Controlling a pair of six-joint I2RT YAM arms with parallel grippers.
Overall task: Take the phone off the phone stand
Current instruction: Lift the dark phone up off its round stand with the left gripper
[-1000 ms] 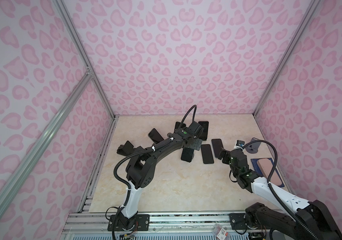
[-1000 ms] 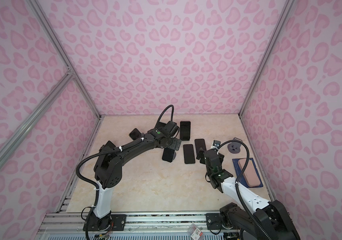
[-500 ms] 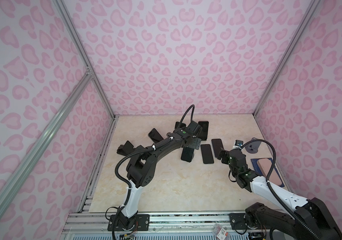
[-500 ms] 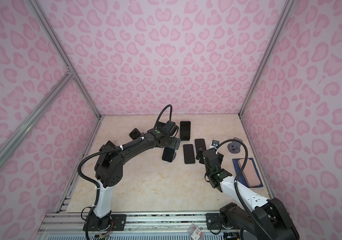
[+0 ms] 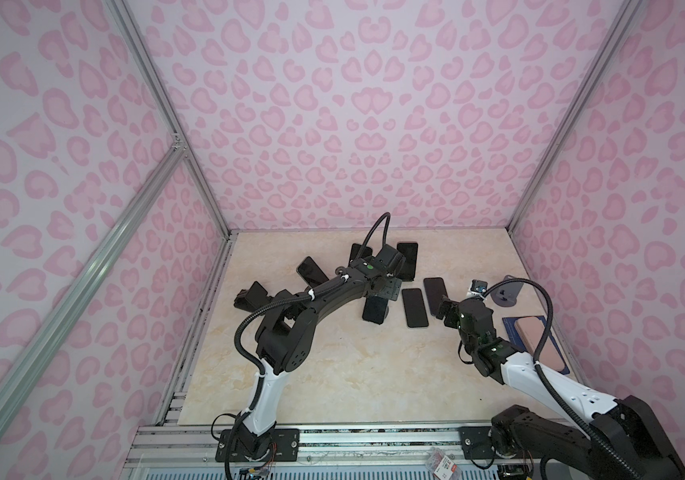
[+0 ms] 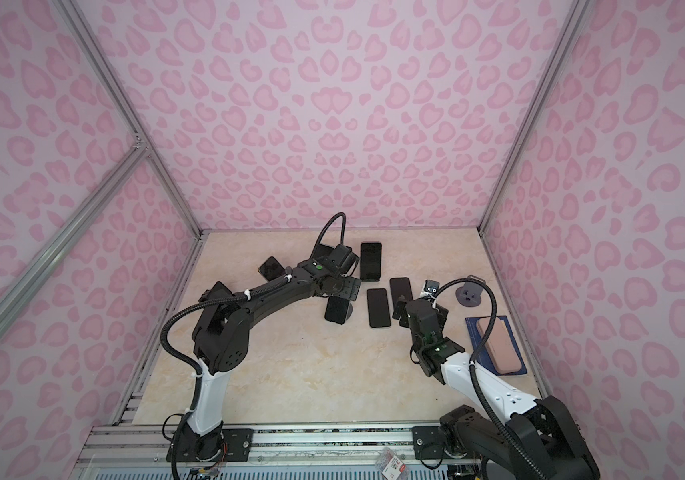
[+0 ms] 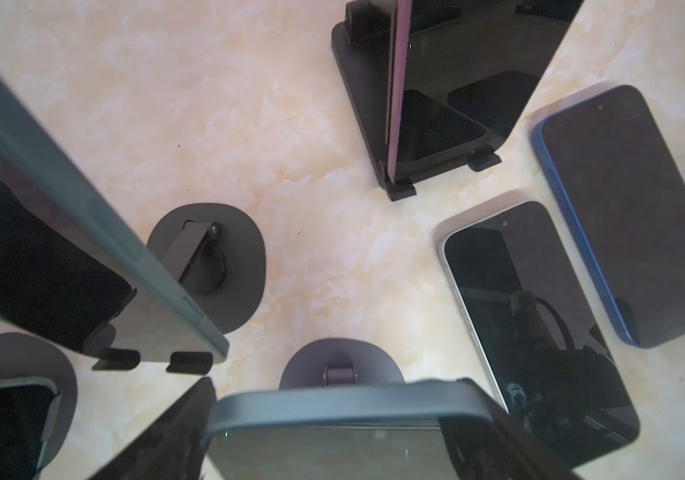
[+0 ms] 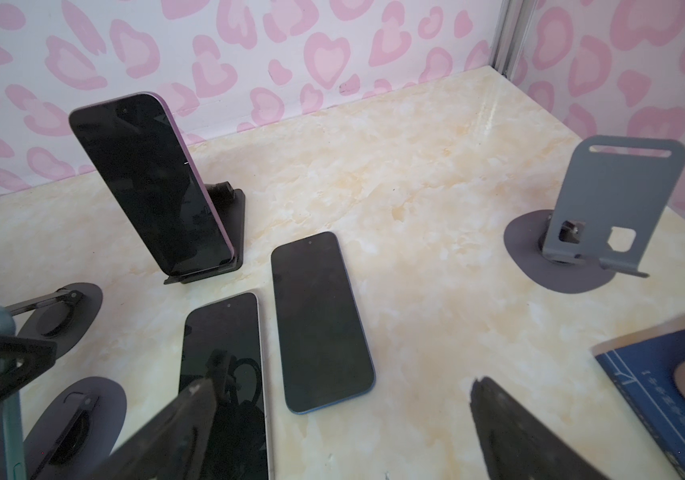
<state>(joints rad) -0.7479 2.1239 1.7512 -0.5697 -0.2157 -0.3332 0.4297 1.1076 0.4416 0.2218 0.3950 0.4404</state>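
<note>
a cream marbled worktop (image 5: pixel 332 374) enclosed by pink heart-print walls. the left arm stretches to the middle of the worktop. its left pincer (image 7: pixel 336 390) is set over the top edge of a teal-cased phone (image 7: pixel 324 407), with 1 dark finger (image 7: pixel 166 440) on each side of the phone. whether the fingers clamp the phone or only flank it, i cannot tell. the phone leans in its round-based stand (image 7: pixel 303 372), seen in both top views just below the pincer (image 5: pixel 375 312).

beside it, 2 phones lie flat, screens up: a white-edged phone (image 7: pixel 531 332) and a blue phone (image 7: pixel 631 216), side by side. behind them a purple phone (image 8: pixel 149 183) leans on a black square stand (image 8: pixel 232 232).

the right pincer (image 8: pixel 340 386) hangs low near the 2 flat phones, fingers spread wide, released, nothing between them. an empty grey stand (image 8: pixel 606 208) sits apart near the right wall.
</note>
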